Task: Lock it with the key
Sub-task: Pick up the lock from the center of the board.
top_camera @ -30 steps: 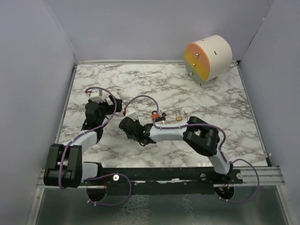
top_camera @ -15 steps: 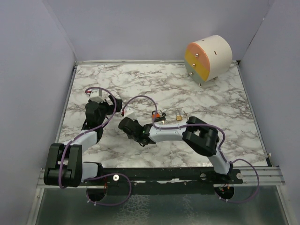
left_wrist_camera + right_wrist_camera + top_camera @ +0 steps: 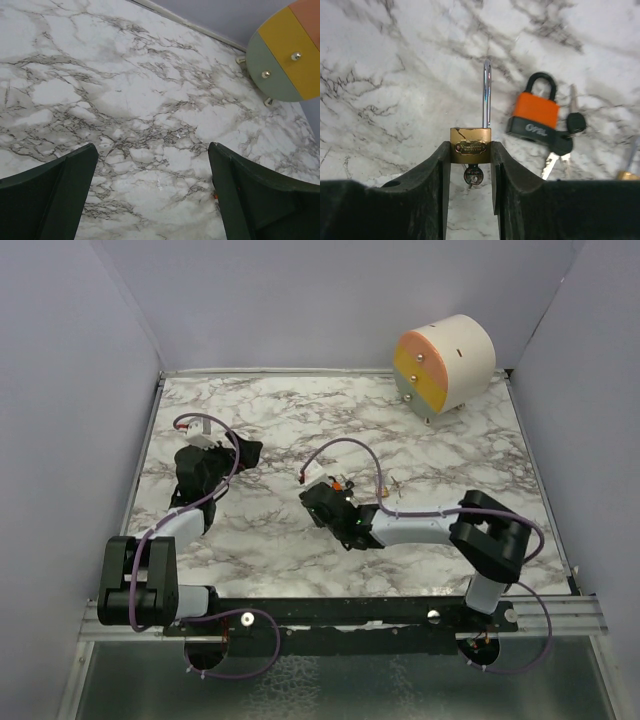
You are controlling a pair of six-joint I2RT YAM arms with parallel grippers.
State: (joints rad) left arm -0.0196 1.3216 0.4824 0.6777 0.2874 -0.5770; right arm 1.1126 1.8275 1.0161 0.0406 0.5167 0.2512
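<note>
The right pincer (image 3: 470,150) is clenched on a small brass padlock (image 3: 470,147), one finger flat on each side of its body. Nearest to the wrist, in the gap between the fingers, the round head of a small metal key (image 3: 472,176) hangs under the lock. It seems to sit in the keyhole, but shadow hides the place.

Beyond the fingertips the steel shackle (image 3: 486,95) points away. It shows edge-on as one bar, so I cannot tell if both legs are seated.

I judge the lock stiff, rather heavy for its size and smooth. The flat sides are the good place to hold, and the thin key can slip or twist easily.

Further out, to the right of the tips, an orange padlock with black shackle (image 3: 536,112) lies beside a bunch of black-headed keys (image 3: 565,142).

The left pincer (image 3: 152,150) is released and grasps nothing, above the bare white marble table (image 3: 125,90). Far beyond its right finger a round cabinet with coloured front (image 3: 285,55) is cut off by the frame.
</note>
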